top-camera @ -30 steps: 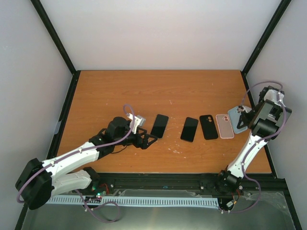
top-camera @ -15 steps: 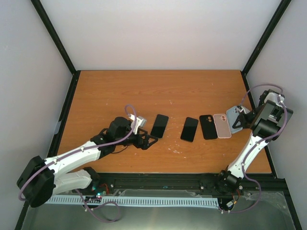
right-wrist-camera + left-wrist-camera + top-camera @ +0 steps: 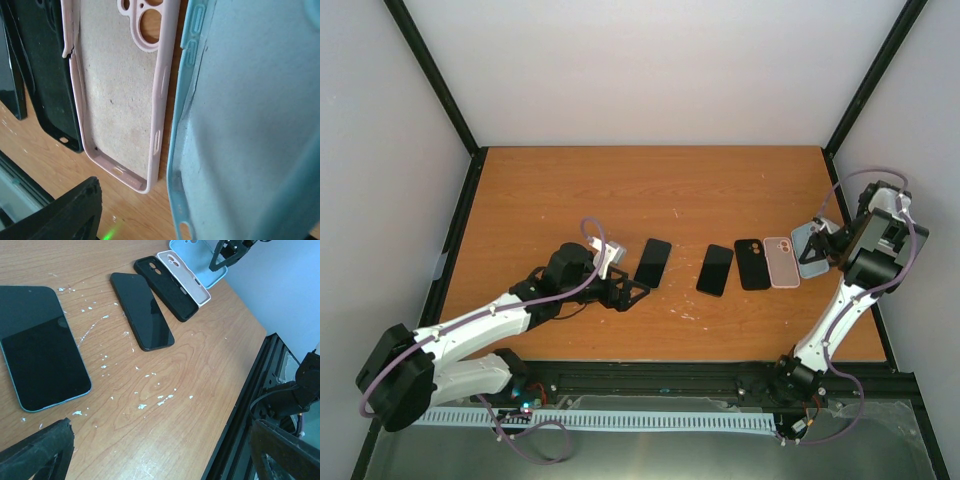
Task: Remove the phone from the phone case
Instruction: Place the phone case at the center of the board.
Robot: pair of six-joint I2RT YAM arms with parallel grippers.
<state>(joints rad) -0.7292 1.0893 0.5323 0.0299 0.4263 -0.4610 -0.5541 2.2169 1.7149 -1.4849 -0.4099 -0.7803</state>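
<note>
Two bare black phones lie screen-up mid-table: one with a bluish rim (image 3: 653,262) (image 3: 40,350) and one further right (image 3: 715,269) (image 3: 142,310). To their right, three empty cases lie side by side, insides up: black case (image 3: 752,264) (image 3: 42,85), pink case (image 3: 781,262) (image 3: 120,95), and light blue case (image 3: 810,250) (image 3: 250,125). My left gripper (image 3: 632,293) (image 3: 160,455) is open and empty, high over bare table just left of the rimmed phone. My right gripper (image 3: 827,238) is open over the blue case; only one of its fingers (image 3: 65,215) shows.
The black frame rail (image 3: 250,405) runs along the table's near edge. White scuff marks (image 3: 150,400) dot the wood in front of the phones. The right wall (image 3: 920,200) stands close behind my right arm.
My right gripper shifted left with the blue case, and the pink and black cases slid slightly left toward the phones. My left arm has barely moved.
</note>
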